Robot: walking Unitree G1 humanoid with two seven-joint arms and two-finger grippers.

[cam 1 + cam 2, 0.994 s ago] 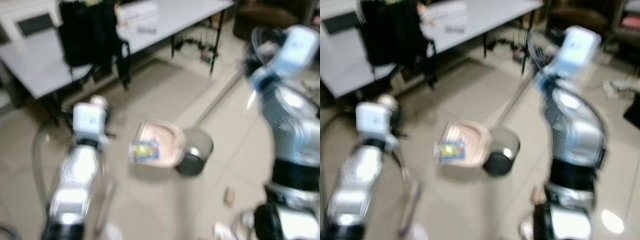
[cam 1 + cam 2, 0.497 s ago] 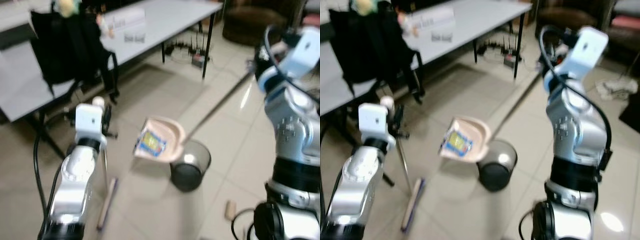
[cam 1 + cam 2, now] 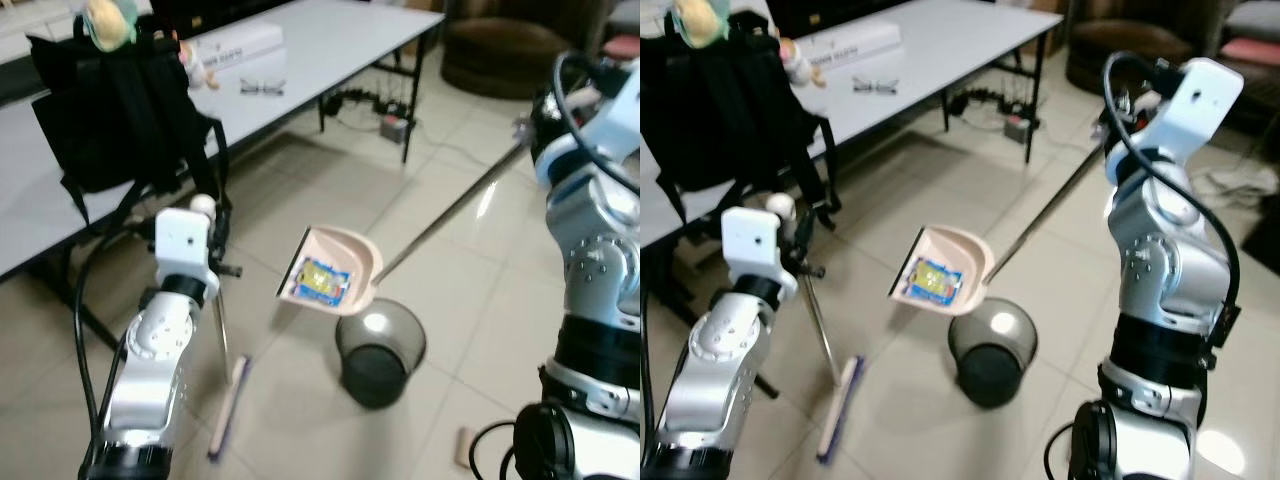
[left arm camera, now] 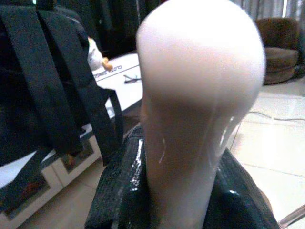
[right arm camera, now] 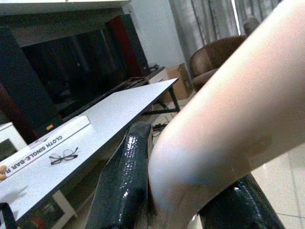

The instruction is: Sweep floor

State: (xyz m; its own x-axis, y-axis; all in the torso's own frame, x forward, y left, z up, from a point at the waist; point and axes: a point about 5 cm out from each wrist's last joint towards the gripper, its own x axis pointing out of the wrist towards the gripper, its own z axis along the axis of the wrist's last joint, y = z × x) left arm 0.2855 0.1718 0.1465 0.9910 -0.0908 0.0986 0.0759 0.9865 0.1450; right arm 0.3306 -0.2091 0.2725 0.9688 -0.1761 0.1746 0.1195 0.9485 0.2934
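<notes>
1. Pink plastic forms the dustpan (image 3: pixel 333 270), which hangs tilted in the air just above the rim of a dark grey bin (image 3: pixel 380 343); a blue and yellow wrapper (image 3: pixel 320 281) lies on its face.
2. Its long thin handle (image 3: pixel 450 208) slopes up and away to the right tool (image 3: pixel 530 125), high on the robot's right side. In the right wrist view the black fingers (image 5: pixel 125 181) are clenched around the pale grip end of the dustpan handle.
3. Standing beside the dustpan on the robot's left is the broom (image 3: pixel 840 405), its flat head resting on the tiled floor (image 3: pixel 470 290) and its thin silver shaft (image 3: pixel 820 330) rising towards the left tool (image 3: pixel 205 225).
4. Its rounded cream-white knob (image 4: pixel 200 86) is grasped by the left tool; in the left wrist view the black fingers (image 4: pixel 119 195) are clamped on both sides of it, just below the rounded tip.
5. On the floor, the bin stands upright, below and to the right of the dustpan and near the broom head.
6. A small tan object (image 3: pixel 462 447), too small to identify, lies on the tiles near the robot's right leg.
7. Behind all this stands a long grey desk (image 3: pixel 330 40) with black legs, carrying a long white box (image 3: pixel 235 45) and a pair of glasses (image 3: pixel 262 87).
8. At the near end of the desk is a black backpack (image 3: pixel 115 115), with a small soft toy (image 3: pixel 105 22) at its top.
9. Cables and a power strip (image 3: pixel 392 125) lie on the floor under the desk's far end, and a brown armchair (image 3: pixel 500 45) stands beyond.
</notes>
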